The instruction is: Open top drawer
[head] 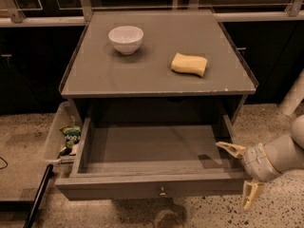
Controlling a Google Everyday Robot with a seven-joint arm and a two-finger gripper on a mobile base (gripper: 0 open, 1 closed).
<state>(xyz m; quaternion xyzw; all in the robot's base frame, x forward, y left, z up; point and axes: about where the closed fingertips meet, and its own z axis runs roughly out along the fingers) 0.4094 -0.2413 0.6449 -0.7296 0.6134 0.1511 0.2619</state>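
Observation:
The top drawer [152,188] of the grey cabinet is pulled far out; its shallow grey box [152,146] is empty and its front carries a small round metal knob [162,192] at centre. My gripper [240,172] is at the drawer's right front corner, open, with one cream finger [230,148] over the drawer's right side wall and the other finger [250,195] hanging below the front's right end. It holds nothing.
A white bowl [126,39] and a yellow sponge [189,64] lie on the cabinet top [152,75]. A clear bin [59,132] with a green packet [71,134] stands at the cabinet's left. A black pole [38,196] leans at lower left. Speckled floor surrounds.

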